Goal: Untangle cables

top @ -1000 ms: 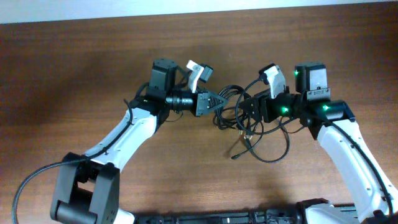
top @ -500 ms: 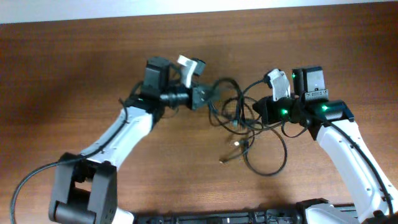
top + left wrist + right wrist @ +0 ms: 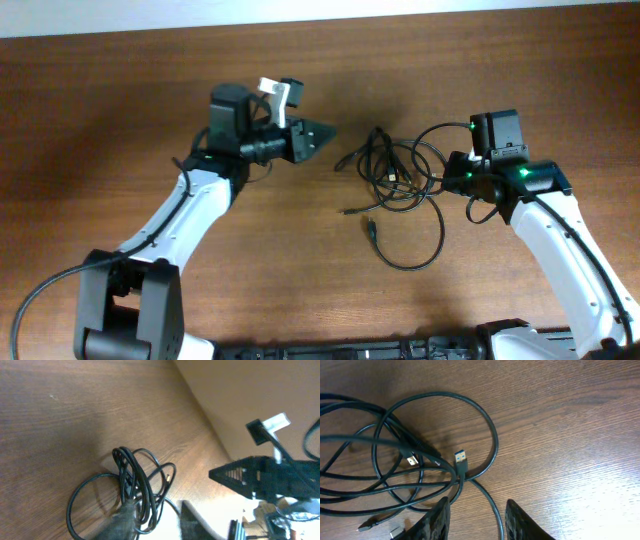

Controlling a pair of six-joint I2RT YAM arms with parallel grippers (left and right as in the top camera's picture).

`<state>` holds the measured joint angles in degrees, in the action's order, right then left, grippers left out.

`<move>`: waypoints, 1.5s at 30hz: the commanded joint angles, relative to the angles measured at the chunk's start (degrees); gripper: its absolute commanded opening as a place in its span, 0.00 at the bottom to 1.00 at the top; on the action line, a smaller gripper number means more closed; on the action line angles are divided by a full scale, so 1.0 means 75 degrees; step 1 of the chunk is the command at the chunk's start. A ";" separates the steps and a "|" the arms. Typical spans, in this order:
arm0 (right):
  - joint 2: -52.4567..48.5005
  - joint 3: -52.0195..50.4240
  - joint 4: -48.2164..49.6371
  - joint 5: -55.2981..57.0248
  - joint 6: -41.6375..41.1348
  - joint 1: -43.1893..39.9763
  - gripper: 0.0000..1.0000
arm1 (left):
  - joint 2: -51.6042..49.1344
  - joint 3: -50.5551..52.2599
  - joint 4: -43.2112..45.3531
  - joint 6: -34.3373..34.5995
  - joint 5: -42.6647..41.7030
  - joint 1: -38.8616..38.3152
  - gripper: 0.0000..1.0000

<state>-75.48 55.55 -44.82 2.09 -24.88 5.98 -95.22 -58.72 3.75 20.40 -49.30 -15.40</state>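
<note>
The cables (image 3: 396,176) are thin black cords lying in a loose tangle on the wooden table (image 3: 120,110), with one wide loop (image 3: 425,255) trailing toward the front and a plug end (image 3: 370,228) lying free. My left gripper (image 3: 320,134) is open and empty, a short way left of the tangle. In the left wrist view (image 3: 157,525) the cables (image 3: 137,485) lie ahead of its fingers. My right gripper (image 3: 453,180) hovers at the tangle's right edge. In the right wrist view (image 3: 477,522) it is open, with one strand (image 3: 492,507) running between its fingers and a USB plug (image 3: 461,458) just ahead.
The table's far edge meets a pale wall (image 3: 320,15) at the back. Both arms' bases (image 3: 130,310) stand at the front. The right arm (image 3: 265,477) shows in the left wrist view beyond the cables.
The left gripper has let go, and both grippers have drawn apart. The left one moved left and back from the tangle, the right one moved right. The cables dropped and spread out on the table.
</note>
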 commanded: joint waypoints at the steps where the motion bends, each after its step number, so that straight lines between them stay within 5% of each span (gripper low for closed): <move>1: 0.0029 -0.0003 0.0000 -0.0289 0.0087 -0.0006 0.35 | 0.0026 -0.0108 0.0204 -0.0481 0.1900 -0.0723 0.53; 4: 0.0029 -0.0003 -0.0035 -0.0402 0.0085 -0.0006 0.35 | -0.0548 -0.0801 -0.0370 -0.0560 0.2308 -0.0979 0.54; 7: 0.0029 -0.0003 -0.0111 -0.0399 0.0085 -0.0006 0.35 | -0.1478 -0.3357 -0.3264 -0.1798 0.3220 -0.1084 0.55; 9: 0.0029 -0.0003 -0.0117 -0.0399 0.0085 -0.0006 0.35 | -0.2390 -0.4634 -0.4275 -0.1792 0.3075 -0.1125 0.54; 16: 0.0029 -0.0003 -0.0117 -0.0399 0.0085 -0.0006 0.36 | -0.3821 -0.4884 -0.4293 -0.1795 0.2104 -0.2078 0.55; 18: 0.0029 -0.0003 -0.0143 -0.0399 0.0085 -0.0006 0.35 | -0.3821 -0.4884 -0.4584 -0.1824 0.2209 -0.2267 0.43; 20: 0.0029 -0.0003 -0.0236 -0.0396 0.0087 -0.0006 0.35 | -0.3818 -0.4887 -0.4709 -0.1827 0.2559 -0.2276 0.08; 23: 0.0029 -0.0003 -0.0309 -0.0399 0.0087 -0.0006 0.35 | -0.3678 -0.5082 -0.4774 -0.1824 0.2436 -0.2124 0.00; 28: 0.0029 -0.0003 0.0831 -0.3118 0.2634 -0.0006 0.38 | -0.2818 -0.5097 -0.5056 -0.1955 -0.0632 -0.1638 0.00; 31: 0.0029 -0.0003 0.1655 -0.3949 0.3544 -0.0006 0.40 | -0.2725 -0.5097 -0.6228 -0.2914 -0.2261 -0.1314 0.00; 35: 0.0029 -0.0003 0.2500 -0.4724 0.3692 -0.0006 0.40 | -0.2725 -0.5097 -0.7434 -0.4060 -0.2509 -0.1268 0.00; 45: 0.0026 -0.0006 0.1993 -0.5391 0.3952 0.0000 0.40 | -0.2725 -0.5097 -0.7487 -0.4051 -0.3410 -0.1026 0.00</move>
<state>-75.53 55.18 -29.95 -37.63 3.70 5.98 -117.51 -96.38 -52.49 -9.04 -69.23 -24.08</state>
